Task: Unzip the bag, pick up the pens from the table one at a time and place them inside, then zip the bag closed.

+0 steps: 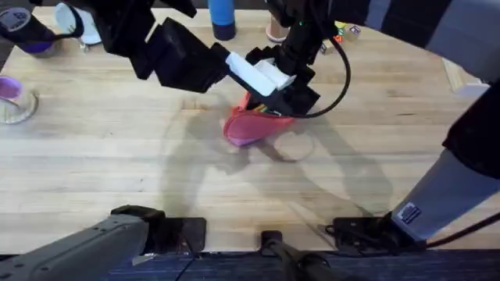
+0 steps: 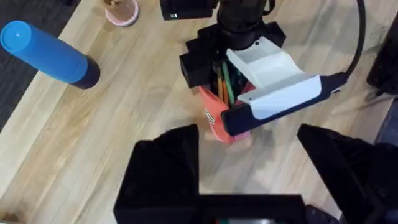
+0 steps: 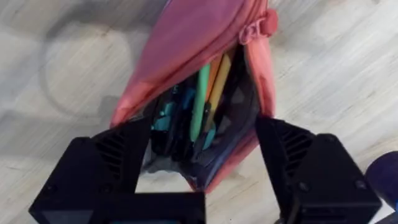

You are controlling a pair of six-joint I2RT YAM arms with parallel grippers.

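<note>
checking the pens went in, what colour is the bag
Pink; the bag shows best in the right wrist view, lying open.

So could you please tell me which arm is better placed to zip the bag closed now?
Probably the right: its gripper hangs open directly over the open bag, pens already inside. The left gripper is open, farther back.

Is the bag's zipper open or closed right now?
Open. In the right wrist view the bag gapes at its mouth, with the green pen and others visible inside, and the zipper pull sits at the far end.
</note>
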